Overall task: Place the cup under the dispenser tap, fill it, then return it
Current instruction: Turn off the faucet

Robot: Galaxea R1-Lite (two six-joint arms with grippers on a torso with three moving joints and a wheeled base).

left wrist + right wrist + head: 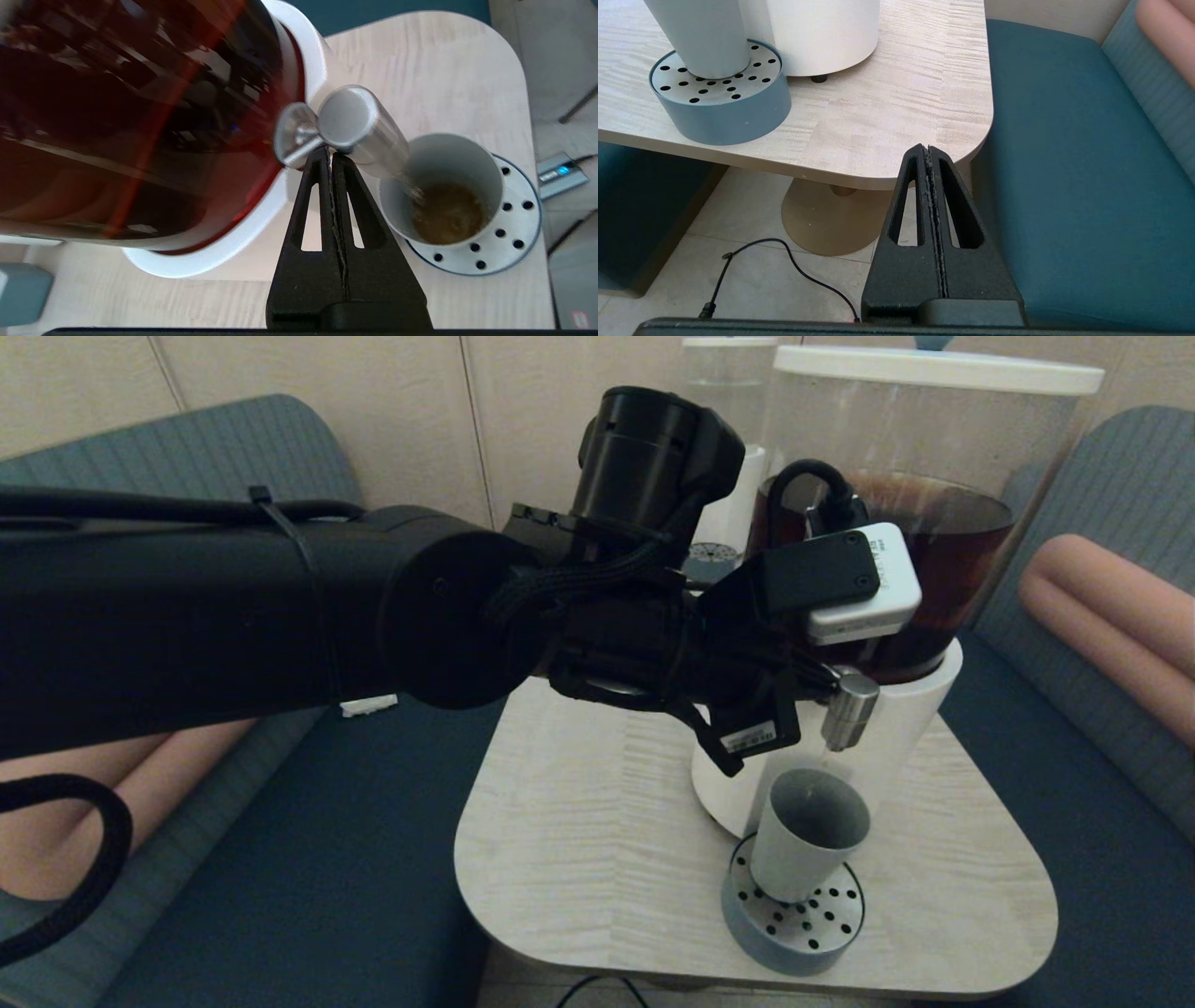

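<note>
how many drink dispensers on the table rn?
2. The big dispenser with dark liquid stands front right on the table, cup under its tap. A second dispenser, clear liquid, stands behind it, mostly hidden by the left arm; others could be hidden too.

The left arm (233,607) is thick, matte black and round, with a cable (280,509) tied along it by a zip tie. Its wrist carries a white camera box (864,583). The fingers (348,205) are black, triangular, with slots.
</note>
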